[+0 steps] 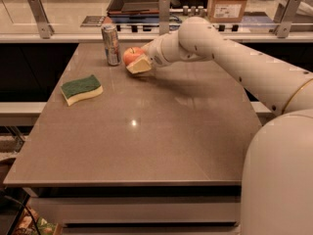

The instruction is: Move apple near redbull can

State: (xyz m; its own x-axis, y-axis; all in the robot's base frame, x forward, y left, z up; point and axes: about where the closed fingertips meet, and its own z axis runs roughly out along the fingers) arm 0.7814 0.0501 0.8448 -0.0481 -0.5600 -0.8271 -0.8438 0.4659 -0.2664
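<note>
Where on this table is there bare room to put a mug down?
The whole near half, in front of the sponge, is bare, as is the right side under the arm. The far-left corner is crowded: can, and the hand gripping the apple beside it.
</note>
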